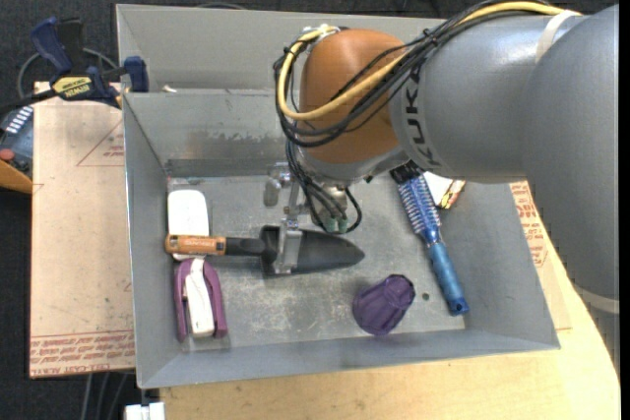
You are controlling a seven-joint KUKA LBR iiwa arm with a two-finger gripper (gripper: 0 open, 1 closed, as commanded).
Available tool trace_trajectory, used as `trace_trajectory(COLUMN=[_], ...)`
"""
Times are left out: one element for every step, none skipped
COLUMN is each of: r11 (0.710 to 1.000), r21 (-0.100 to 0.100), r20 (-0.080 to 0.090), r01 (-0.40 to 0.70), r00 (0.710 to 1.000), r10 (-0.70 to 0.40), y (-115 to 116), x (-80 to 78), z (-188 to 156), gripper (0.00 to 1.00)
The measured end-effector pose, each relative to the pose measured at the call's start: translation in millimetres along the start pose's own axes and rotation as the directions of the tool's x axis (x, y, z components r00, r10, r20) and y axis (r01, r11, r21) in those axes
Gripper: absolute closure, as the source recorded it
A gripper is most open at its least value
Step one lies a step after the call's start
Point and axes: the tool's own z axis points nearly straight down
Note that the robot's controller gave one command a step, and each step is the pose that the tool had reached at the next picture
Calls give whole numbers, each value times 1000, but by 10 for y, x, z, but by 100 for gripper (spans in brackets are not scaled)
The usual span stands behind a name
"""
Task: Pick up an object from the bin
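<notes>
Status: pick not completed, in my judgement.

1. Grey bin (295, 320): every item I can see rests on its floor. Nothing is raised.
2. My arm, with its orange wrist cover (345, 93), is reached down into the middle of the bin. My jaws stand low over the floor.
3. Blue bottle brush (433, 241): well apart from my jaws, on the arm's side, lying flat and untouched.
4. Black-bladed tool with a wooden handle (330, 254): directly at my jaws, which meet it about where the shaft joins the blade. It lies flat. I cannot tell whether my jaws are spread or pressed together on it.
5. Purple-and-white stapler-like item (199, 300): beyond the tool's handle end from my jaws, nearer the camera.
6. White block (187, 210): just beside the handle, on its far side.
7. Purple crumpled lump (384, 303): near the blade tip, clear of my jaws.

Done: approach and descent to the tool. Outstanding: a confirmed grip and the lift.
</notes>
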Motion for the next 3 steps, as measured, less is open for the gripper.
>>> trace_trajectory(r11=[1000, 996, 999], r21=[-1, -1, -2], r20=[7, 0, 14], r01=[-4, -91, 46], r00=[1000, 996, 999], r10=[4, 91, -46], y=[-10, -53, -166], x=[-17, 177, 135], z=[-50, 888, 848], gripper=[0, 0, 100])
